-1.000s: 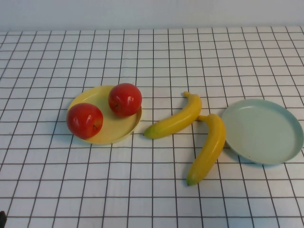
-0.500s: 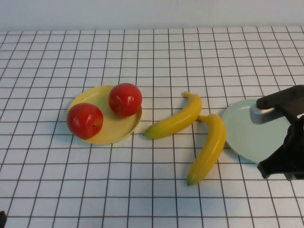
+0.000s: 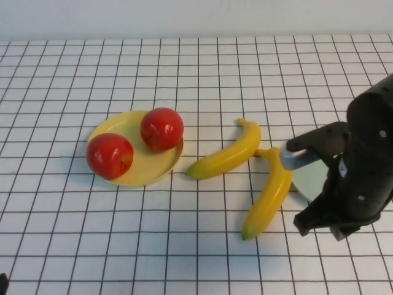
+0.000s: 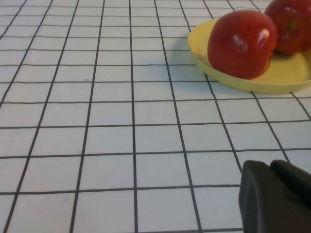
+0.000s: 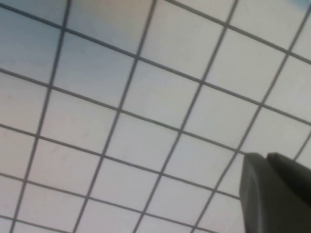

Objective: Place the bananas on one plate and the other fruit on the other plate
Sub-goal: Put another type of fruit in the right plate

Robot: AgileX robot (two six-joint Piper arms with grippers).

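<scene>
Two red apples (image 3: 109,155) (image 3: 161,128) sit on the pale yellow plate (image 3: 142,172) at the left. Two yellow bananas (image 3: 226,155) (image 3: 269,193) lie on the table between the plates. The pale blue-green plate (image 3: 307,179) is mostly hidden under my right arm (image 3: 359,178), which hangs over it just right of the nearer banana. My right gripper (image 5: 265,167) is shut and empty over bare tablecloth. My left gripper (image 4: 270,170) is shut and empty, low over the table, short of the yellow plate (image 4: 272,80) and the apples (image 4: 240,43) (image 4: 291,24).
A white tablecloth with a black grid (image 3: 184,246) covers the whole table. A pale wall runs along the far edge (image 3: 196,18). Only a dark tip of the left arm (image 3: 2,284) shows at the near left corner.
My right arm has come in from the right and moved left over the blue-green plate, covering most of it. The fruit and plates have not moved.
</scene>
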